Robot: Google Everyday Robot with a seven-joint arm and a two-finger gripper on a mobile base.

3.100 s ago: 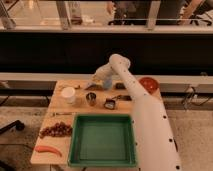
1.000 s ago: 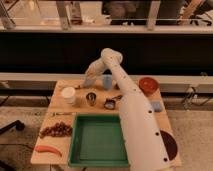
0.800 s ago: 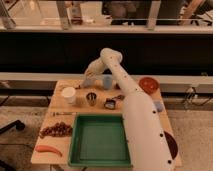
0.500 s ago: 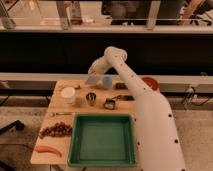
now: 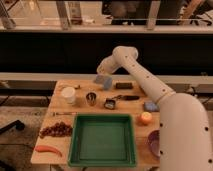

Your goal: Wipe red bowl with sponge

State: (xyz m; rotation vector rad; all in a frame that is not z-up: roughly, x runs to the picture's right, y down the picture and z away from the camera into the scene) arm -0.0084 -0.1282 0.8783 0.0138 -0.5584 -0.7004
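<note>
Hovering hand (image 5: pixel 103 73) beyond far side of green tray (image 5: pixel 102 116), right at sponge (image 5: pixel 103 82) | grip: you cannot tell | red bowl (image 5: pixel 145 118) beside tray's far-right corner; your move runs rightward, nearer tray.

Nothing here can be read: no label, brand or number anywhere. The gripper (image 5: pixel 102 75) hangs near the table's (image 5: pixel 59 105) far edge.
</note>
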